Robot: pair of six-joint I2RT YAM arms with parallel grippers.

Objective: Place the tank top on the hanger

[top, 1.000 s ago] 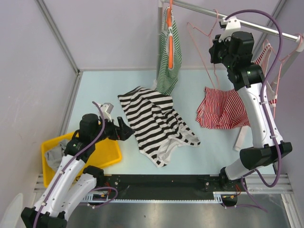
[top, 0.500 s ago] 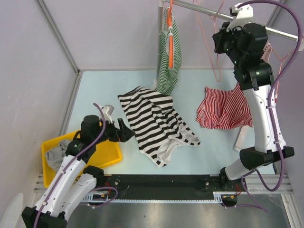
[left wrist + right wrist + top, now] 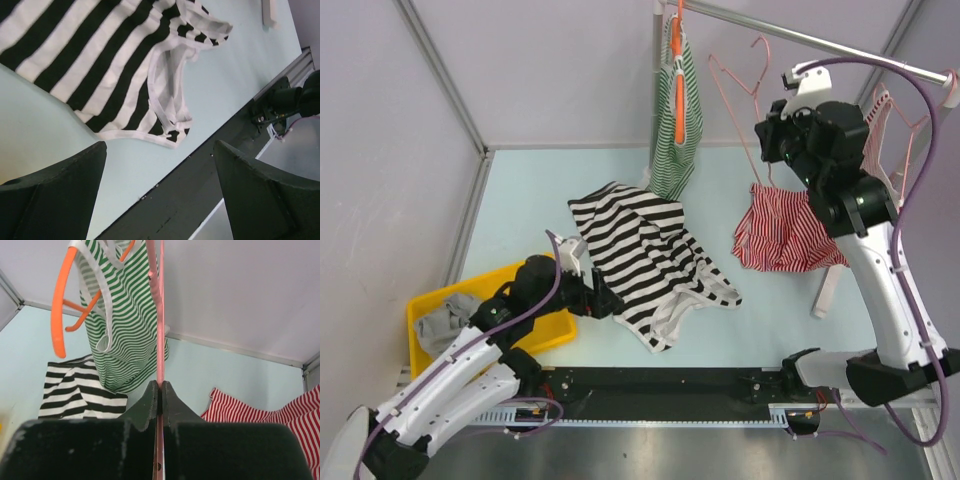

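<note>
The right gripper [image 3: 160, 385] is clamping shut on the thin pale pink wire hanger [image 3: 160, 335], which is rising above its fingers. The left gripper [image 3: 159, 172], jaws wide and empty, is hovering over the near hem of the soft black-and-white striped tank top [image 3: 100, 55], which is lying flat ahead of it. The step in hand appears to be reaching for the top; the next move calls for descending onto the edging and closing. Since a second ago, the left arm has been advancing from over the yellow plastic bin [image 3: 548, 335] toward the top.

Green-striped top [image 3: 676, 130] hangs on an orange hanger [image 3: 677, 80]; red-striped top [image 3: 785, 235] lies on the table [image 3: 520, 200].

A robot test lab — blank lilac panels [image 3: 570, 70] box in a pale blue table [image 3: 520, 195], metal rail [image 3: 650, 424] along its edge.
</note>
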